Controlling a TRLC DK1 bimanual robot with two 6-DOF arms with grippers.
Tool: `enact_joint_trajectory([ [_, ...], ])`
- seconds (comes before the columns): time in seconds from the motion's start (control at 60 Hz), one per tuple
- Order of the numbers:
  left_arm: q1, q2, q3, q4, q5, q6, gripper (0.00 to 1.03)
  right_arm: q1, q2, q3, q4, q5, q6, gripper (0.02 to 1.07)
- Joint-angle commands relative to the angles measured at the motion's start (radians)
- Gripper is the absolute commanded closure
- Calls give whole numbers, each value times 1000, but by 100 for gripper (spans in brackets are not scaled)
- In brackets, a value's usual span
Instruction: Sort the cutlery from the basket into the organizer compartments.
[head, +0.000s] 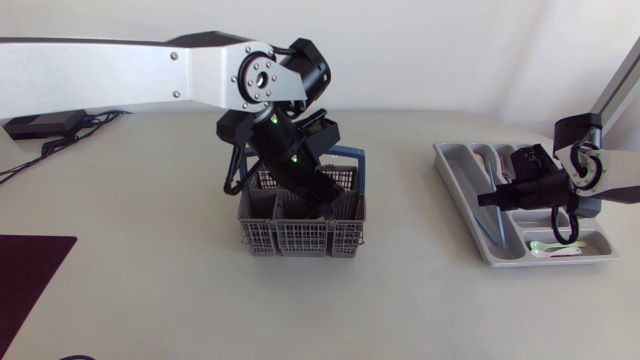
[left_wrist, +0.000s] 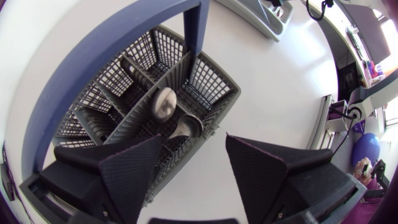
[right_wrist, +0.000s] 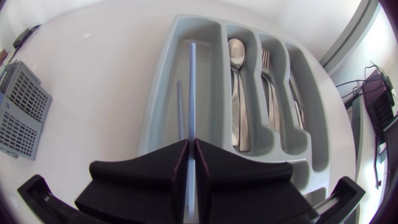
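Over the basket (head: 300, 222), the left gripper (left_wrist: 194, 142) hangs with fingers spread wide above two spoons (left_wrist: 165, 106) standing inside. Across the table, the right gripper (right_wrist: 191, 145) pinches a thin blue stick (right_wrist: 192, 81) running along the end compartment of the organizer (right_wrist: 158, 93), beside a second blue stick (right_wrist: 180, 109).

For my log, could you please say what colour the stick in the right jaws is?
The stick is light blue, clearest in the right wrist view.

Soft, even light is washing over the table (head: 150, 290), and the basket (head: 300, 238) is casting only a faint shadow. Both wrist views are bowing toward their edges, corners darkening, while glare is whitening the table around the tray (right_wrist: 166, 74).
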Motion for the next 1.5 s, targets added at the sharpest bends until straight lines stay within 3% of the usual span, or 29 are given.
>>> enact_joint_trajectory([
  [0.0, -20, 38, 42, -16, -25, -26, 37, 8, 33, 18, 13, 27, 39, 99],
  [0.2, -63, 65, 59, -16, -135, -32, 41, 18, 65, 12, 30, 61, 39, 98],
  [0.417, -80, 76, 59, -2, -189, -45, 44, 34, 63, -14, 56, 72, 39, 92],
  [0.767, -100, 48, 6, 64, -233, -72, 56, 48, 34, -38, 60, 72, 39, 63],
  [1.483, -129, 84, -12, 76, -267, -87, 79, 83, -36, -77, 59, 90, 33, 60],
])
